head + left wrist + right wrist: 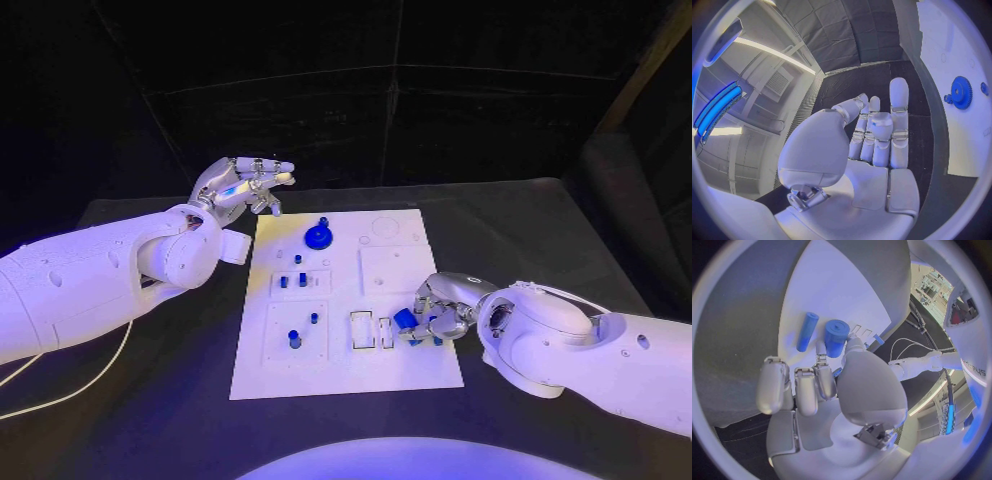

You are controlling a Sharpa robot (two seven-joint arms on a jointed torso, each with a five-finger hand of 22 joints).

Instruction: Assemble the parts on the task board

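The white task board (389, 375) lies in the middle of the table. My right hand (441, 308) is low over its right edge and pinches a short blue cylinder (836, 337) between thumb and a finger, just above the board (836, 285). A slim blue peg (807, 331) lies flat on the board beside the cylinder. These blue parts (408, 322) sit right of two rectangular slots (371, 330). A blue gear (317, 237) stands near the far end of the board, also seen as the gear (961, 92). My left hand (242, 185) hovers off the board's far left corner, its fingers (879, 130) extended and holding nothing.
Small blue pegs stand in the board's left column: one pair (296, 281) mid-board and another pair (294, 340) nearer me. A pale cable (72, 390) trails over the black table at the left. Dark tabletop (548, 240) surrounds the board.
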